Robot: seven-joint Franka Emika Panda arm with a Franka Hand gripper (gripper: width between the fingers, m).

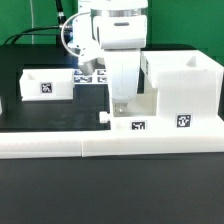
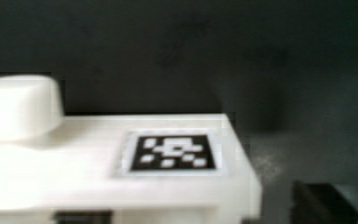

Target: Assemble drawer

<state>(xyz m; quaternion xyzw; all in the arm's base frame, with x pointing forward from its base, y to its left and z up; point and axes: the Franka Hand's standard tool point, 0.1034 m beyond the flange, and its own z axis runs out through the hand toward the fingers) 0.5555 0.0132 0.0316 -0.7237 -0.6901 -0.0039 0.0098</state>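
Arm hangs over the middle of the table [image 1: 40,118], near the front edge. Gripper [image 1: 120,104] sits low over a small tray [image 1: 128,122]. Its white fingers blur into the white tray, so I cannot tell how wide they stand or whether they grip anything. The knob [image 1: 103,117] points to the exterior view's left, and a tag [image 2: 172,152] sits on the tray's top. Tray lies against the rail [image 1: 50,146] at the front edge, just beside the housing [image 1: 180,88]. Second tray [image 1: 48,83] is well apart, toward the exterior view's left edge. Marker board [image 1: 92,76] lies behind the arm.
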